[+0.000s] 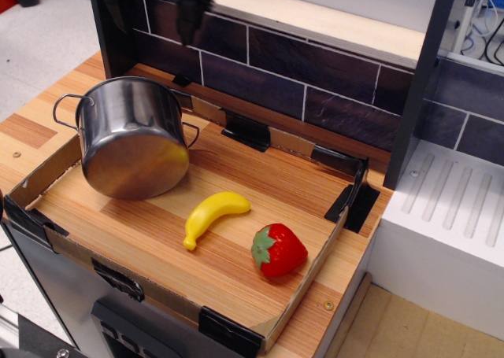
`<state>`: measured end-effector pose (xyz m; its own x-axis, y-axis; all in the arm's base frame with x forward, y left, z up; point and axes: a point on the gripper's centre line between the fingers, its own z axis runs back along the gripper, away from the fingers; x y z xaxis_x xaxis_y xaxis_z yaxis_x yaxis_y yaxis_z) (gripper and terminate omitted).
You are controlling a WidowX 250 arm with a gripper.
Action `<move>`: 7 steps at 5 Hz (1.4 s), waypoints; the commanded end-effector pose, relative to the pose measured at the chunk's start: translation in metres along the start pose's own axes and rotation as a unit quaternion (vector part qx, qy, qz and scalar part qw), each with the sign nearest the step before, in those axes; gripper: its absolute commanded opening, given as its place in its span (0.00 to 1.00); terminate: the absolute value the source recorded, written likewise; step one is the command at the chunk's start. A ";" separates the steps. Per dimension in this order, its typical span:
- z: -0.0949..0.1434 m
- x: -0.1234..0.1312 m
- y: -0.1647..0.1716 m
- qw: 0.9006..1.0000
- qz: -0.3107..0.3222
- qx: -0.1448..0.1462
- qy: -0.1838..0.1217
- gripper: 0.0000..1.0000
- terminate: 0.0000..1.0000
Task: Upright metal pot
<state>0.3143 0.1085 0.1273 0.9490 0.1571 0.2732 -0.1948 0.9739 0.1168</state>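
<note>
The metal pot [134,138] lies tipped on the table [236,240], below the fingers [187,16]. They hang apart, gripping nothing, blurred and cut off by the top edge. Banana [213,215] and strawberry [277,250] lie farther right.

Black robot hand [150,8], two dark tapered fingers, blurred; top edge cropped

Light is bright and even, from above. Metal pot [134,142] has soft glare on its side and throws a short shadow on the bench [236,240]. Pincer [150,8] at the bench's far-left corner is motion-blurred; rest is sharp.
</note>
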 end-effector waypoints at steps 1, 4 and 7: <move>0.035 -0.002 0.031 0.971 -0.223 -0.079 0.030 1.00 0.00; -0.006 -0.011 0.062 0.861 -0.456 -0.193 0.119 1.00 0.00; -0.024 -0.031 0.053 0.803 -0.489 -0.301 0.157 1.00 0.00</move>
<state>0.2708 0.1566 0.0917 0.6140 -0.7871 0.0587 0.7302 0.5382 -0.4209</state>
